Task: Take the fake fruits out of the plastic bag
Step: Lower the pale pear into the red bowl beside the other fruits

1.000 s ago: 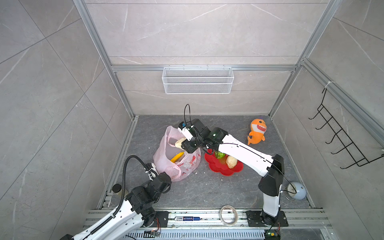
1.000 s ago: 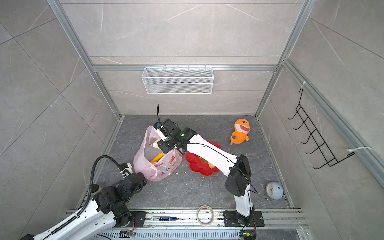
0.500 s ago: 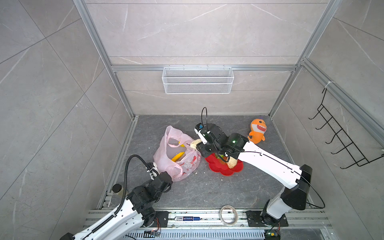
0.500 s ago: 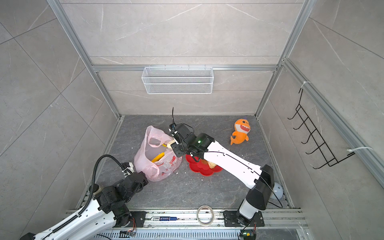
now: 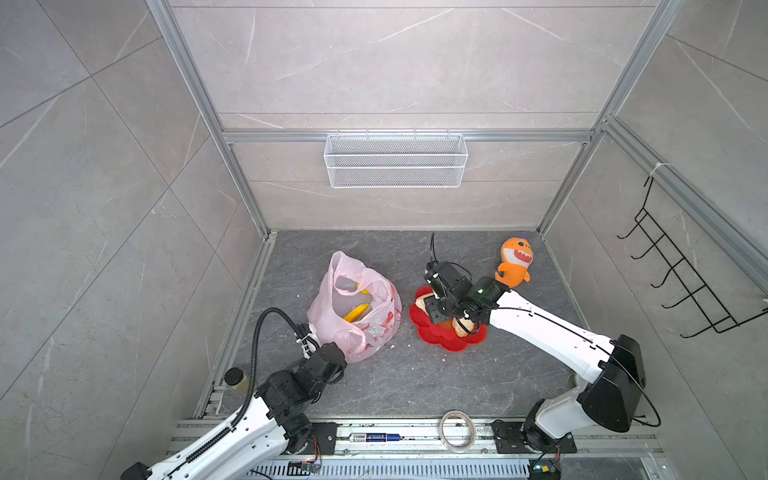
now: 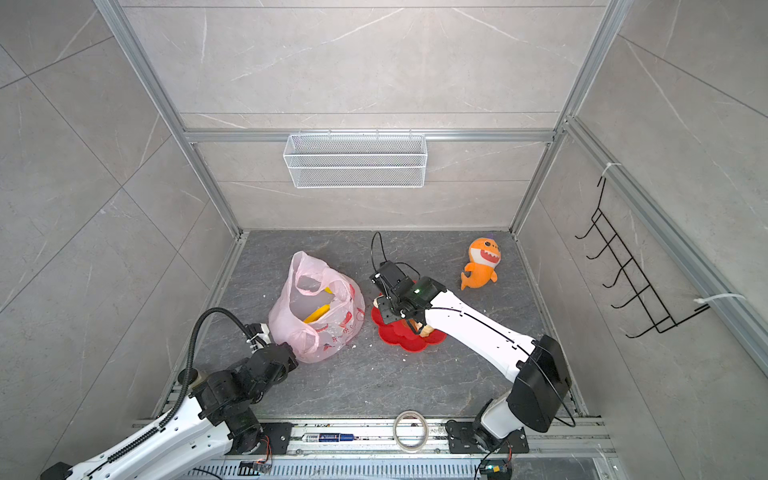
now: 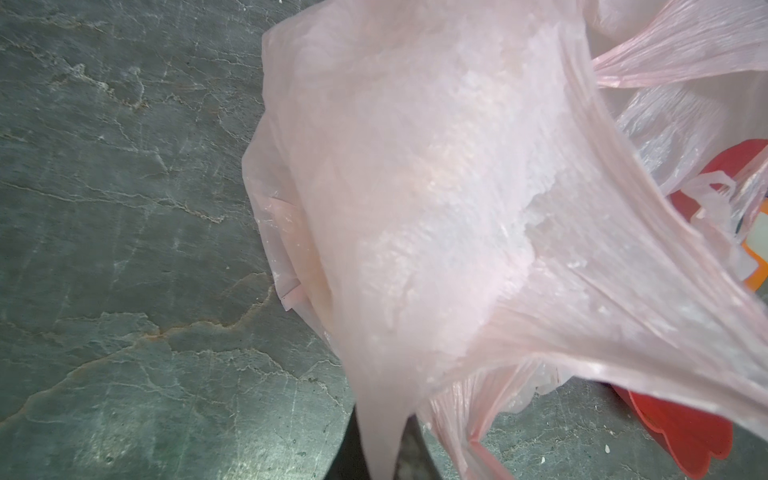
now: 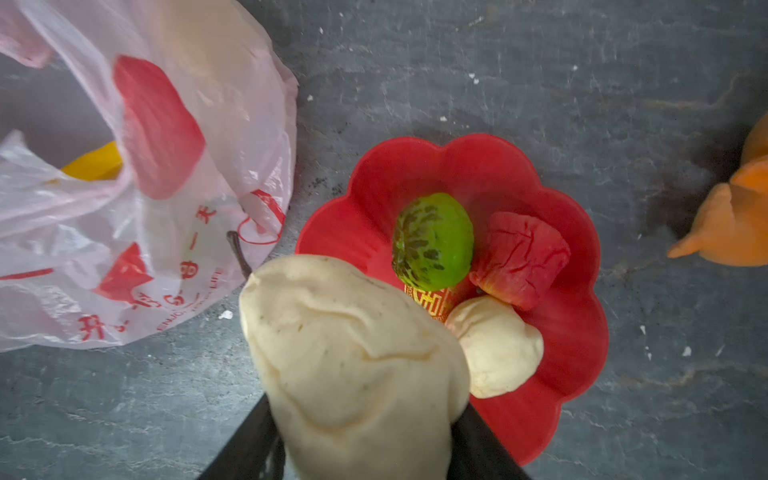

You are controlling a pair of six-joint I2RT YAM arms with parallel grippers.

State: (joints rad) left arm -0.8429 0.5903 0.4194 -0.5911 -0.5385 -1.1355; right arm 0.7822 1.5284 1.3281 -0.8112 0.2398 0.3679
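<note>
The pink plastic bag point(image 5: 357, 307) point(image 6: 320, 311) stands open on the grey floor. A yellow banana point(image 5: 358, 311) point(image 8: 93, 166) lies inside it. My left gripper point(image 5: 332, 353) point(image 7: 384, 453) is shut on the bag's near edge, with the film pinched between its jaws. My right gripper point(image 5: 436, 307) point(image 8: 365, 415) is shut on a cream fruit point(image 8: 353, 353) and holds it over the left side of the red dish point(image 5: 440, 340) point(image 8: 573, 332). In the dish lie a green fruit point(image 8: 432, 241), a red fruit point(image 8: 519, 257) and another cream fruit point(image 8: 498, 345).
An orange plush shark point(image 5: 515, 262) stands behind the dish to the right. A tape roll point(image 5: 457, 430) and a pen point(image 5: 374, 436) lie on the front rail. A wire basket point(image 5: 395, 160) hangs on the back wall and a black hook rack point(image 5: 681, 282) on the right wall.
My right gripper has carried the cream fruit from the bag's mouth rightward to above the red dish. The left gripper has kept its hold on the bag.
</note>
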